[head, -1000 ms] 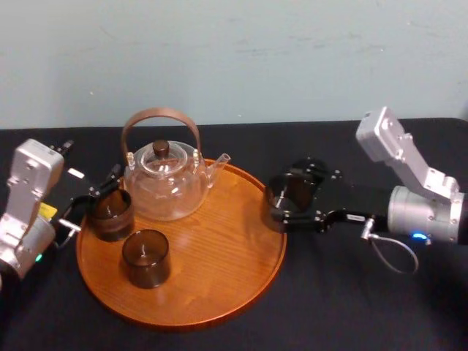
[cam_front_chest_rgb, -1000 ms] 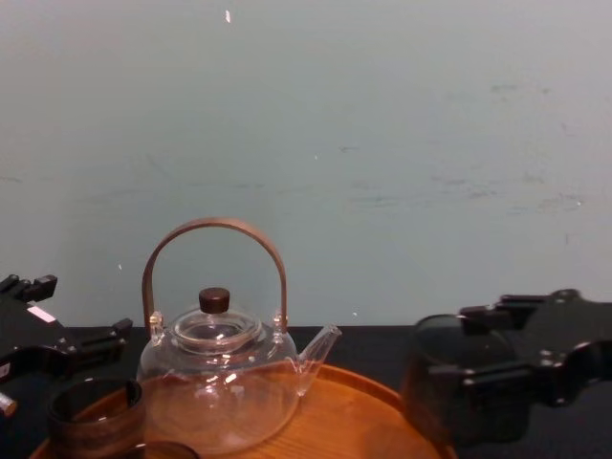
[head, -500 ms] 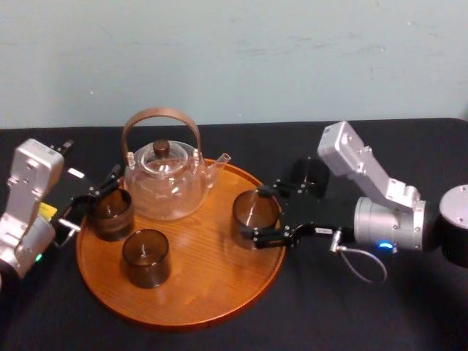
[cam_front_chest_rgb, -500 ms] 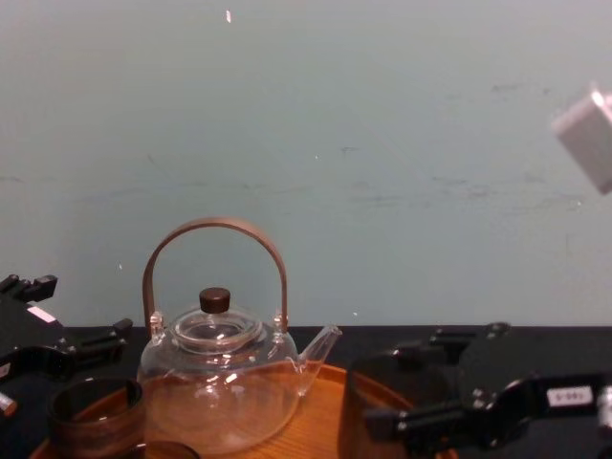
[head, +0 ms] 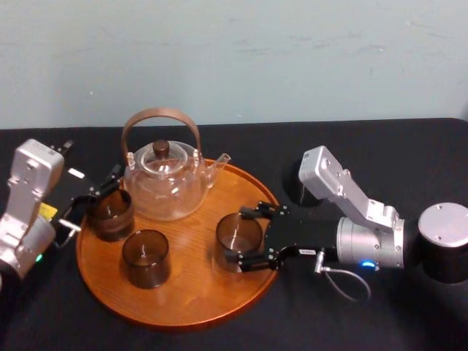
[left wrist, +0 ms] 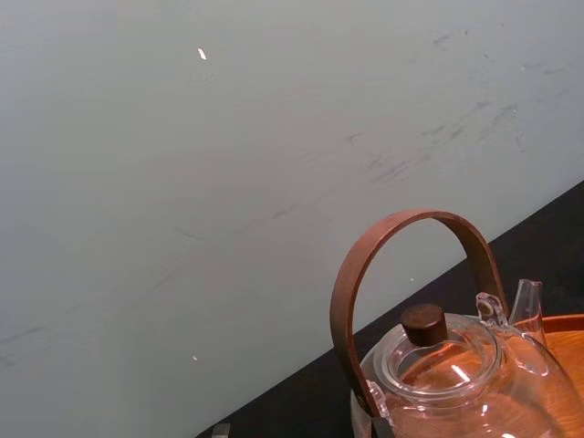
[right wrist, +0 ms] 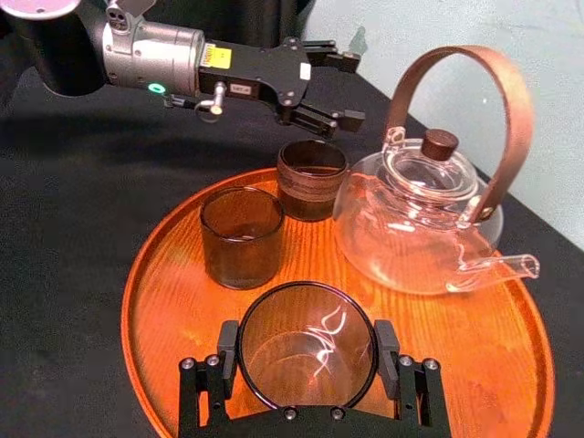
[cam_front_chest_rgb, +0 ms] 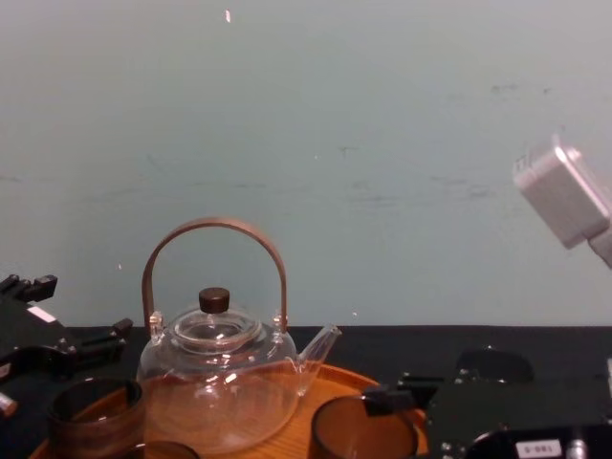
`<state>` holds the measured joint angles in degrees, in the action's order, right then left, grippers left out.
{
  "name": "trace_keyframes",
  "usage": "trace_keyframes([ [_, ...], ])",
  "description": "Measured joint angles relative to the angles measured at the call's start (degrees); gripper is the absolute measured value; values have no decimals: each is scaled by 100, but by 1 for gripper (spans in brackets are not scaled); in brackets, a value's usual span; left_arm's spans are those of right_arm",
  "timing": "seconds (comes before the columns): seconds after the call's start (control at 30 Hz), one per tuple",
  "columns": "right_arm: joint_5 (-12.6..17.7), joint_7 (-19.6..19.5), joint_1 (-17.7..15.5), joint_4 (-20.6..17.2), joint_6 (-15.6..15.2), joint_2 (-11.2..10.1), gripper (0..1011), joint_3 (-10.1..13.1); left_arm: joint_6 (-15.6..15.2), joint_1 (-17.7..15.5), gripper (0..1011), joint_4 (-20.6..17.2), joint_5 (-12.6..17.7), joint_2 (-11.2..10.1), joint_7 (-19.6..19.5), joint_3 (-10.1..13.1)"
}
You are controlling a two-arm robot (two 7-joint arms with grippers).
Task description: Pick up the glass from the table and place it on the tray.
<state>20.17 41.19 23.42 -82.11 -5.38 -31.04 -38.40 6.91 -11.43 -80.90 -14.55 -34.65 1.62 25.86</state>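
- round orange-brown wooden tray (head: 190,292): smooth, glossy, grain visible
- clear glass teapot (head: 164,191): shiny; bent wooden handle (head: 161,112)
- smoky brown glass tumbler (head: 238,235): glossy
- black cloth table (head: 351,322): matt

No writing is legible. The right gripper (head: 238,235), over the tray (head: 190,292), carries a small white label (head: 306,251). The left gripper (right wrist: 351,87), beside the tray, carries a yellow sticker (right wrist: 222,57); the print on both is unreadable.

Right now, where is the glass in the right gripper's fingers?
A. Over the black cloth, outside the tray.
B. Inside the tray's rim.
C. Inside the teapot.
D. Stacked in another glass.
B: the fingers of the right gripper clasp the glass over the tray, apart from the teapot; the left gripper sits at the tray's left edge.
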Motion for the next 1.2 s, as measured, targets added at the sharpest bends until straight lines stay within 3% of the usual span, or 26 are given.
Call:
trace_keyframes([
  [0.63, -94, -38, -40, 343, 245, 208, 904, -75, 0, 0, 1001, 0, 0, 0, 0, 0],
  [1.2, -207, -110, -59, 537, 241, 313, 904, -65, 0, 0, 1001, 0, 0, 0, 0, 0],
])
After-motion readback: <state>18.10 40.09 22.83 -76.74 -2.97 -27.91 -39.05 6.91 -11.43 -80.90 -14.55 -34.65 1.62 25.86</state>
